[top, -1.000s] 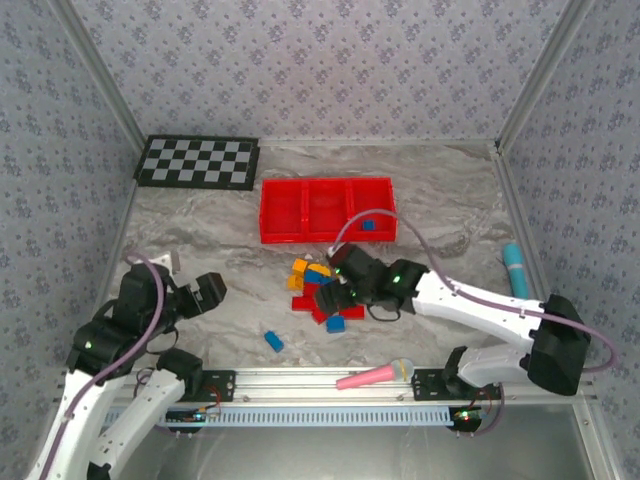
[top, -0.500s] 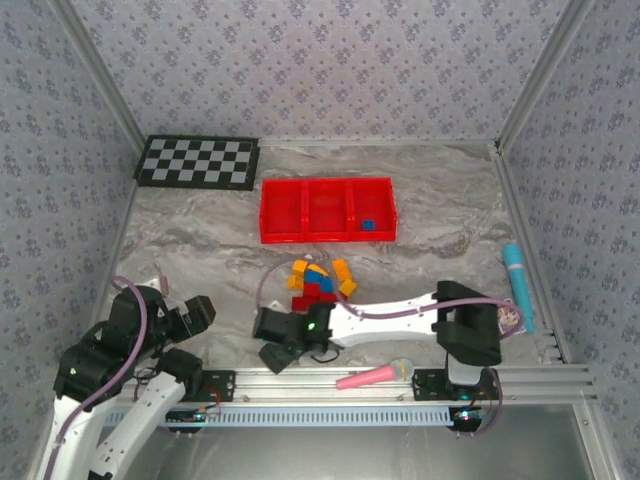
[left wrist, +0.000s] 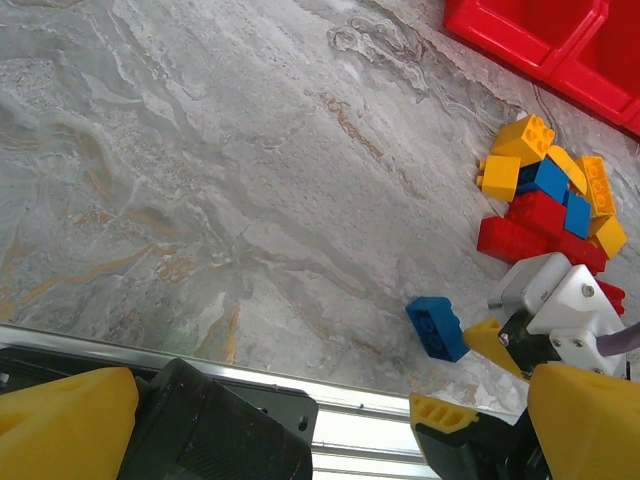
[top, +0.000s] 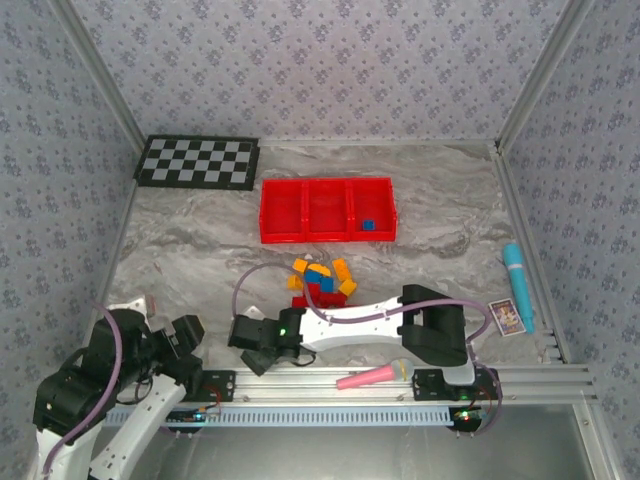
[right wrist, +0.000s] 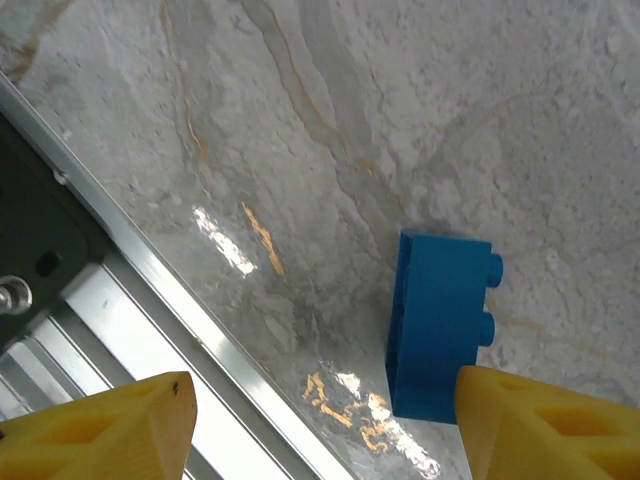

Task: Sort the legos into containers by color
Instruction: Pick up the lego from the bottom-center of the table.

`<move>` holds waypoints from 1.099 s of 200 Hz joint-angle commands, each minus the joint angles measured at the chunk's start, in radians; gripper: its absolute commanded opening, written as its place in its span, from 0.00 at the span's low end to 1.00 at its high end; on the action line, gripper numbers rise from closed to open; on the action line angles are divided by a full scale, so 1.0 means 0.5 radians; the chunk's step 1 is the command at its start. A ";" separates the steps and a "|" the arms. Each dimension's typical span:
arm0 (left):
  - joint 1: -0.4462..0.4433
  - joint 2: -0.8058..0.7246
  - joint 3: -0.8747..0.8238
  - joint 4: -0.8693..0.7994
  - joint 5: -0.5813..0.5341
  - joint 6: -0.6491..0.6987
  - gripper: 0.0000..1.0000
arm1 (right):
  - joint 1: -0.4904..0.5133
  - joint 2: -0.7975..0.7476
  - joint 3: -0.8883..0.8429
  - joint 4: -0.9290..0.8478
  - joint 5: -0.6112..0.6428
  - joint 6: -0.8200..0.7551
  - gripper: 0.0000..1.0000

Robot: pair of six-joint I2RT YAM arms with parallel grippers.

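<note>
A single blue lego (right wrist: 440, 325) lies on the marble table by the front rail. My right gripper (right wrist: 325, 400) hangs over it, open. The brick sits between the yellow fingers (right wrist: 540, 425), close against the right one, with a wide gap to the left one. From above, this gripper (top: 252, 345) is low at the near edge. A pile of red, blue and orange-yellow legos (top: 320, 280) lies mid-table. The red tray (top: 325, 238) behind it has three compartments, with a blue brick (top: 368, 225) in the right one. My left gripper (top: 187, 335) stands open and empty at the near left.
A pink microphone toy (top: 375, 377) lies on the front rail (top: 330, 385). The checkerboard (top: 197, 162) is at the far left. A teal tube (top: 517, 285) and a small card (top: 508, 316) lie by the right wall.
My right arm swung from the pile to the near left and came down over the lone blue brick, its jaws narrowing somewhat. The left arm drew back toward the near left corner.
</note>
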 commanded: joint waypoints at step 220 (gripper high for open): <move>-0.009 -0.205 -0.263 0.030 0.197 -0.265 1.00 | -0.176 0.230 0.056 -0.088 0.076 -0.141 0.47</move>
